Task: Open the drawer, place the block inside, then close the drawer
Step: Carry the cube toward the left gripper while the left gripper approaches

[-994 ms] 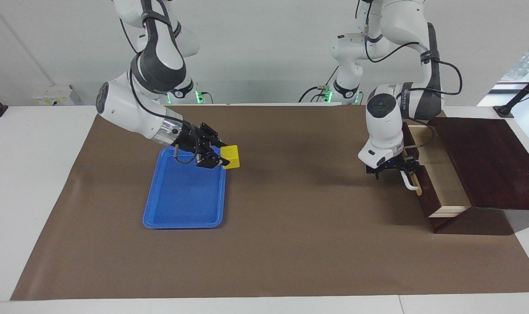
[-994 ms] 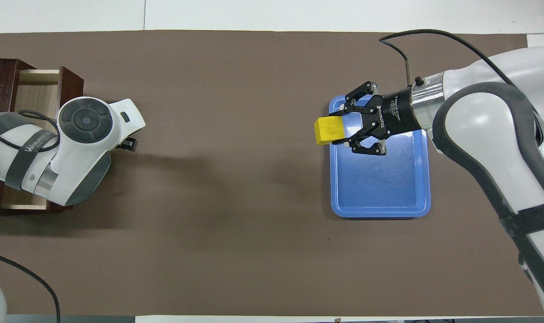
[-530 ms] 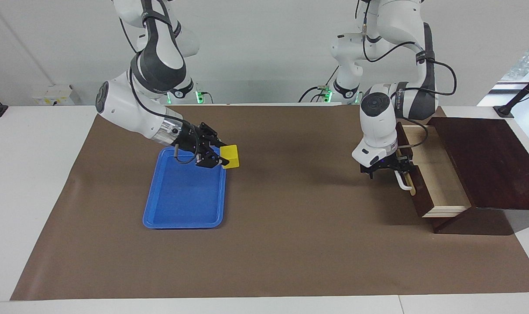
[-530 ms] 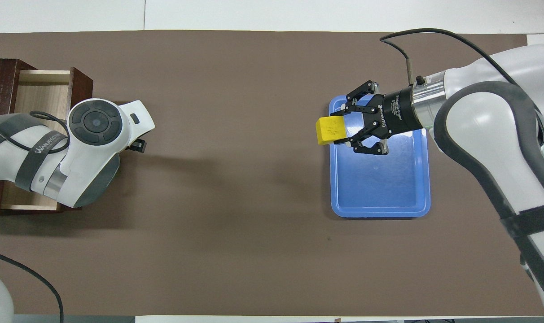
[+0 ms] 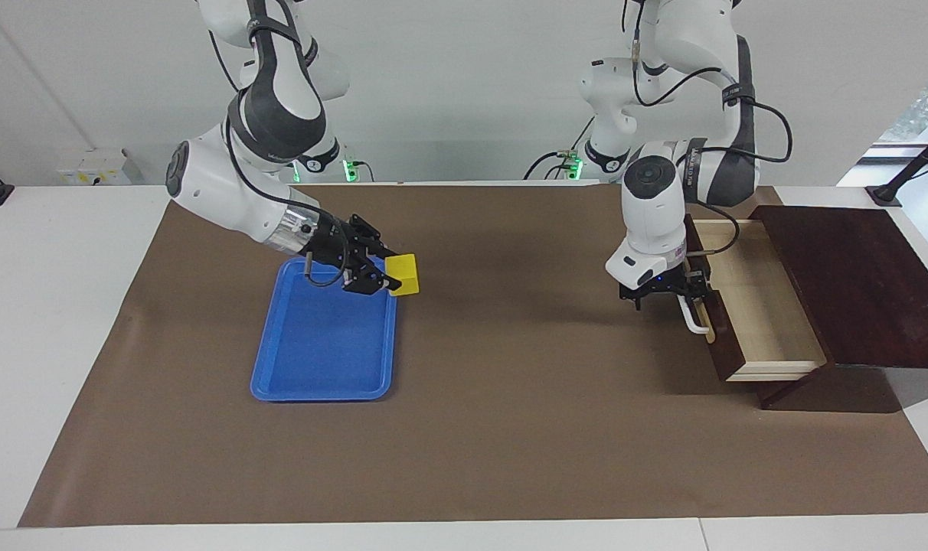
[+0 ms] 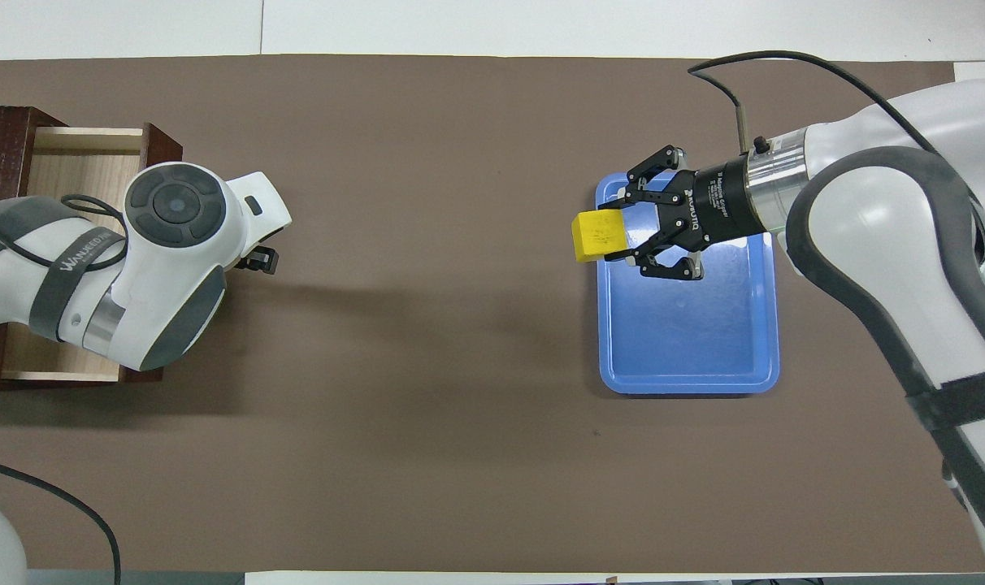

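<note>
The block point(image 5: 404, 275) is being held clamped in the right gripper point(image 5: 380, 277) over the blue tray point(image 5: 322, 352), which is lying bare. The left gripper point(image 5: 677, 289) is open at the handle point(image 5: 692, 317) of the drawer point(image 5: 751, 306), standing pulled out with its pale interior showing.

The drawer point(image 5: 747, 306) is dark brown wood with a white bar handle point(image 5: 692, 316) on a tan strip and a pale wood interior. It stands pulled well out of its dark wood box point(image 5: 854, 283) at the left arm's end of the table. The block point(image 5: 404, 275), a small bright yellow cube, is held in the air over the edge of a blue tray point(image 5: 322, 344), tilted slightly.
</note>
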Robot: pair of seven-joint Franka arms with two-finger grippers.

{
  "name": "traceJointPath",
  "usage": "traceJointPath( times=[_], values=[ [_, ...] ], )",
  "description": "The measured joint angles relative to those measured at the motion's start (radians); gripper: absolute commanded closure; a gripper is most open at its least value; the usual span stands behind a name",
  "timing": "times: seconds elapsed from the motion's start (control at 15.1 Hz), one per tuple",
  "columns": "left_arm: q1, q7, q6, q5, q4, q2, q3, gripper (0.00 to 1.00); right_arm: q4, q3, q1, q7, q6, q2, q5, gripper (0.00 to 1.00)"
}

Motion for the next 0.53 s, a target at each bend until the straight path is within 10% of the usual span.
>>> traceJointPath(
  times=[0.53],
  values=[
    [-0.099,-0.342,-0.221,-0.275,0.266,-0.003,-0.003,0.0,0.006,-0.002,0.0,0.033,0.0,0.0,0.0,1.0]
  ],
)
